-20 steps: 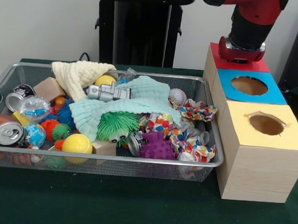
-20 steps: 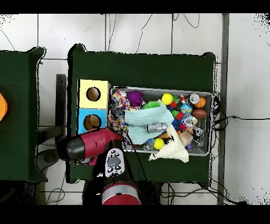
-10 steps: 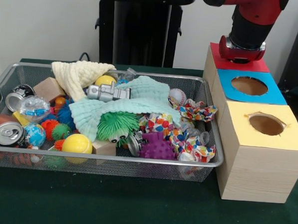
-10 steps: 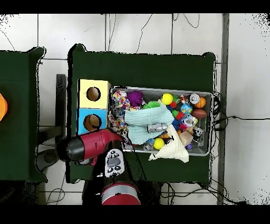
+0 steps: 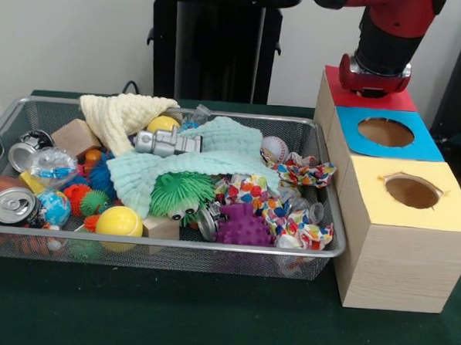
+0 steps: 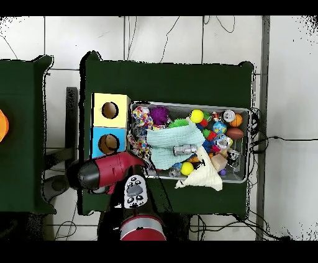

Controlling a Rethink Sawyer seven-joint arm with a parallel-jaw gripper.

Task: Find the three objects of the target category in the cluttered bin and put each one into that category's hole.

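The claw (image 5: 374,81) hung over the red-topped box (image 5: 389,100), its state impossible to tell. No target was singled out in the wire bin (image 5: 319,250); searching well likely meant lifting the mint cloth (image 5: 216,152) first.

Cluttered wire bin (image 5: 319,250) beside wooden box's blue-topped hole (image 5: 385,132).

Your robot's arm (image 5: 386,30) is glossy red over black: a black cylindrical link ends in a red ring collar with small dark insets along its rim. Behind it you see the black pedestal (image 5: 214,44), a flat-topped column with upright ribs. From above, the arm (image 6: 105,172) reads as a rounded red shell with a black end cap, and a grey oval panel (image 6: 133,191) with dark buttons sits on it.
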